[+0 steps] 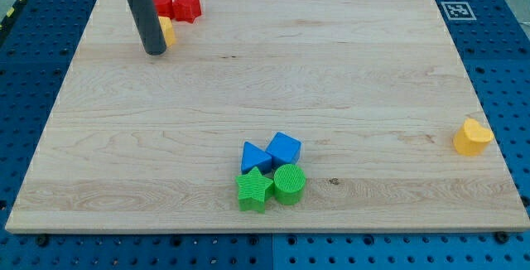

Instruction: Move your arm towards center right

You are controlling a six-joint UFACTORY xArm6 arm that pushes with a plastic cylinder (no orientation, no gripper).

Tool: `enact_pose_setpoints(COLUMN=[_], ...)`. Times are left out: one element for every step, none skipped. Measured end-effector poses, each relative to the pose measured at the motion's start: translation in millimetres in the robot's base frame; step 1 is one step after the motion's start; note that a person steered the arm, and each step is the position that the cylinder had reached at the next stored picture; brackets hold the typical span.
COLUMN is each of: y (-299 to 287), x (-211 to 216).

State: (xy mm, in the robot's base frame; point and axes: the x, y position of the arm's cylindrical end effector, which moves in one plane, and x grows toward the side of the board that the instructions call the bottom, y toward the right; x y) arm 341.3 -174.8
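My rod comes down from the view's top left and my tip (155, 51) rests on the wooden board (348, 71) near its top left corner. A yellow block (167, 31) sits just right of the tip, partly hidden by the rod and touching or nearly touching it. A red star block (187, 6) and a red round block (162, 4) lie just above it. A yellow heart block (472, 136) lies at the board's centre right edge, far from my tip.
A cluster sits at bottom centre: blue triangle block (254, 156), blue cube block (284, 148), green star block (254, 189), green round block (290, 183). A black and white marker (455, 10) is at the top right corner. Blue pegboard surrounds the board.
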Motion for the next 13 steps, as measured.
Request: enact_pose_setpoints(y=[0.0,0.0,6.7,15.1,15.1,24.8,53.8,101.5,120.1,178.2,263.4,320.1,345.5], x=[-21.9,-24.0,0.3,11.9,12.0,34.8,75.1,96.8,98.8,99.8,103.2,128.0,114.3])
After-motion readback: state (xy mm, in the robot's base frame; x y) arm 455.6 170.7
